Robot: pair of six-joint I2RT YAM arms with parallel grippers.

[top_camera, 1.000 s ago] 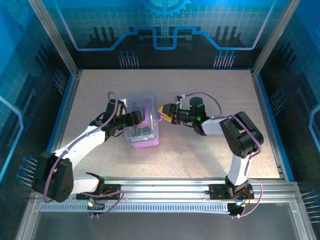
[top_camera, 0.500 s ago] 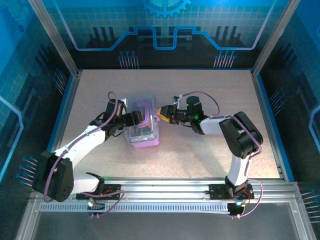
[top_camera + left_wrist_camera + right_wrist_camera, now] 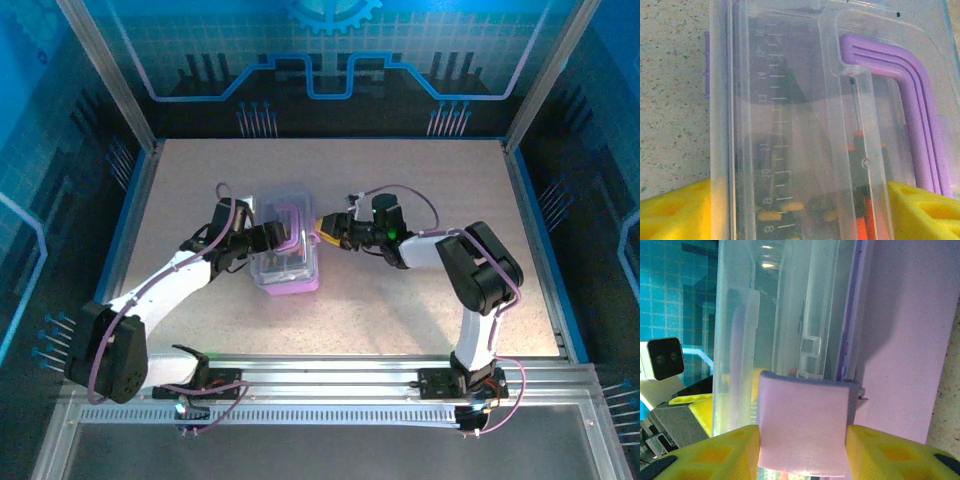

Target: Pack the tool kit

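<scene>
The tool kit case lies on the table with its clear lid down and its purple handle on top. Through the lid I see orange-black screwdrivers inside. My left gripper straddles the lid from the left, one yellow finger at its edge, the other on top by the handle; in its wrist view the gripper is shut on the case. My right gripper is at the case's right side. In its wrist view the gripper holds the purple latch between its fingers, against the purple base.
The speckled table has open room in front of and behind the case. Blue rails and metal posts fence the table. The left arm's wrist camera shows beyond the case.
My right gripper has slid a little left, up against the case's right side. The left arm and the case have stayed put.
</scene>
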